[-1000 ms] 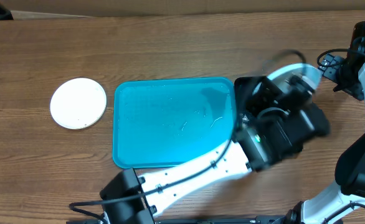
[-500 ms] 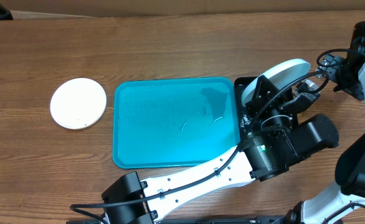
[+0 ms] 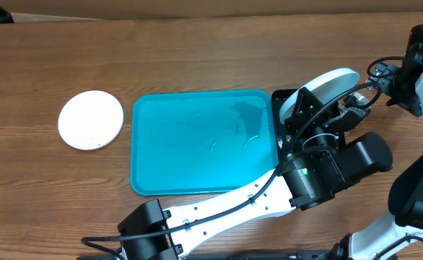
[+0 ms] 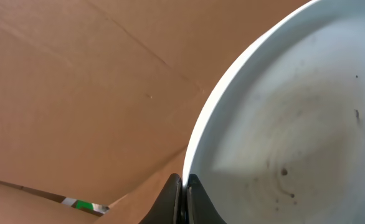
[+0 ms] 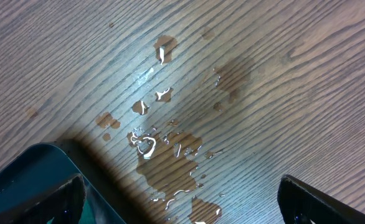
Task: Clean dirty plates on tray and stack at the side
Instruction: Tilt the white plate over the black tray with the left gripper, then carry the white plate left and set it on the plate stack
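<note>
Plates [image 3: 90,120], two in view, one tray [image 3: 190,115]

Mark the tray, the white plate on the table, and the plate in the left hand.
tray [image 3: 175,159]: overhead, bare floor near its middle.
white plate [image 3: 91,120]: overhead, centre of its face.
held plate [image 4: 294,106]: left wrist, its inner face.

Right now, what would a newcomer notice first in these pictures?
The large turquoise tray, wet and without plates, fills the middle of the table. Beyond its right edge in the overhead view, the left gripper pinches the rim of a tilted plate. A white plate lies alone on the wood, left of the tray.
</note>
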`<state>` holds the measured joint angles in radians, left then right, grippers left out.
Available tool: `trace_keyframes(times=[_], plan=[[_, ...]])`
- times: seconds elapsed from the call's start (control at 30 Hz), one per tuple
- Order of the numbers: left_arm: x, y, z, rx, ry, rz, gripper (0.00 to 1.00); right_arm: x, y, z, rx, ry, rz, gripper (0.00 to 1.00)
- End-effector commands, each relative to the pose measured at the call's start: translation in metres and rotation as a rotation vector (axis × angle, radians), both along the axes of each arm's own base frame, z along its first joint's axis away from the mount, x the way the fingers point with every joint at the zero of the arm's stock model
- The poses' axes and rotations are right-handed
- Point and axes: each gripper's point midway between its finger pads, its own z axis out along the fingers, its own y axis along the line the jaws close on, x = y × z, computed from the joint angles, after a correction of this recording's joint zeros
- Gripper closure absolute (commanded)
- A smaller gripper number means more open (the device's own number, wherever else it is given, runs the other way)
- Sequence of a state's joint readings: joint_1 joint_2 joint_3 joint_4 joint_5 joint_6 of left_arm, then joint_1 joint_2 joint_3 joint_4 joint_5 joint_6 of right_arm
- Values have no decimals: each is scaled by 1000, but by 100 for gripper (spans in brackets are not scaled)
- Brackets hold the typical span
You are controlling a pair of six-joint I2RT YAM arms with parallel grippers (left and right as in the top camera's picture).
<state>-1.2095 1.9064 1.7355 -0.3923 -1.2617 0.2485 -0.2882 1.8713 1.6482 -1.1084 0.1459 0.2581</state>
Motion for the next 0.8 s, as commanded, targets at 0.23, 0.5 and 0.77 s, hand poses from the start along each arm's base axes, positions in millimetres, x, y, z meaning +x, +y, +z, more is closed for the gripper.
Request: trace_keyframes(times=[0.23, 0.5, 0.77], plan=[[3, -2, 4, -93, -2, 3, 96, 1, -3, 7, -12, -20, -9, 0], [12, 8, -10, -160, 41, 28, 96, 1, -3, 7, -12, -20, -9, 0], [11, -10, -110, -545, 691, -120, 96, 1, -3, 7, -12, -20, -9, 0]])
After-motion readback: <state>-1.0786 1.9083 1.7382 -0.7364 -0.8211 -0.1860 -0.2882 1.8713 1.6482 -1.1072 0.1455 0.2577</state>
